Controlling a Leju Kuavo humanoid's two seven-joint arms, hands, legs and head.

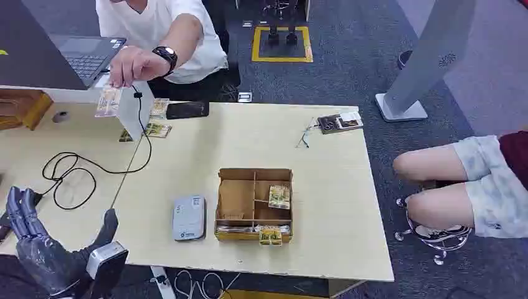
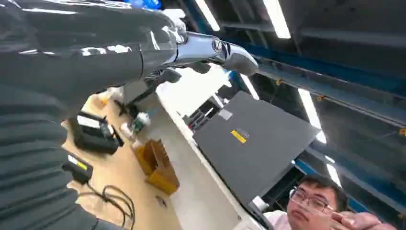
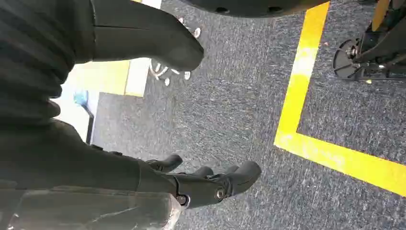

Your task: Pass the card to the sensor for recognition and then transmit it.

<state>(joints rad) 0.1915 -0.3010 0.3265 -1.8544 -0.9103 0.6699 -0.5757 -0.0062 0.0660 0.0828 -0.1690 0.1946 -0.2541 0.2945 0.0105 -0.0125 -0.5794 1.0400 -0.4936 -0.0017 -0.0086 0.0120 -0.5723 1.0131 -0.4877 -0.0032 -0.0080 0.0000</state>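
Near the front edge of the table sits the compartmented box, with one card standing in a right-hand compartment and another card at its front wall. Just left of the box lies the sensor. Farther left, a cable loops across the tabletop. Along the far edge, a phone lies with loose cards beside it. Behind that edge a person's hand holds a card above the far-left corner, a laptop to its left. The left robot hand hangs off the near-left corner. Right of the table, a seated person's knees.
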